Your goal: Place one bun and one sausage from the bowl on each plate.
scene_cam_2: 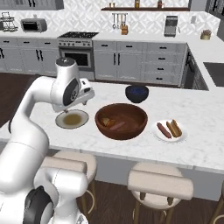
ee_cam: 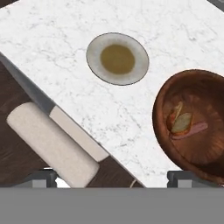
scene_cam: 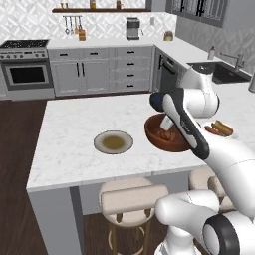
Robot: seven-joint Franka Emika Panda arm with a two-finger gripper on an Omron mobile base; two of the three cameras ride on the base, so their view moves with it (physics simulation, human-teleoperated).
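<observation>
Marble counter lies below the tool, jaws spread, empty, with the wooden bowl off to one side.

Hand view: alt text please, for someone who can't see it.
Looking down on a white marble counter: an empty grey-rimmed plate with an olive-brown centre sits apart from a large reddish-brown bowl holding a bun and a sausage. A padded stool stands below the counter edge, and the open gripper holds nothing.
</observation>
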